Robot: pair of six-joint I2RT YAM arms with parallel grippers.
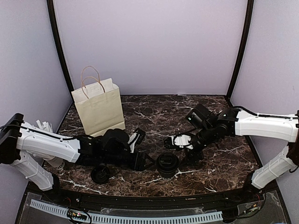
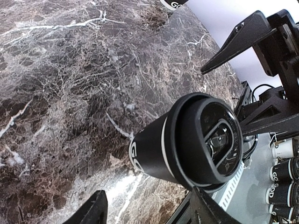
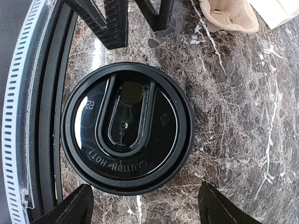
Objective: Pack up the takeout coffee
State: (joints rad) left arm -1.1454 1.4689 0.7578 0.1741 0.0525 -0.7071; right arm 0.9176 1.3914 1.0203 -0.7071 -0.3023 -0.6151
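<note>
The takeout coffee (image 1: 167,165), a black cup with a black lid, stands near the table's front edge. From the left, my left gripper (image 1: 144,161) reaches toward it and is open. In the left wrist view the cup (image 2: 154,149) sits just beyond the open gripper (image 2: 147,212), and one finger (image 2: 208,212) is close under the lid's rim. My right gripper (image 1: 186,157) hovers over the cup from the right, open and holding nothing. The right wrist view looks straight down on the lid (image 3: 127,127), which lies past the gripper (image 3: 145,207).
A beige paper bag (image 1: 99,107) with handles stands upright at the back left. A loose flat black lid (image 1: 100,173) lies at the front left under the left arm. Several stacked cups (image 2: 282,186) sit beyond the table's front rail (image 1: 140,217).
</note>
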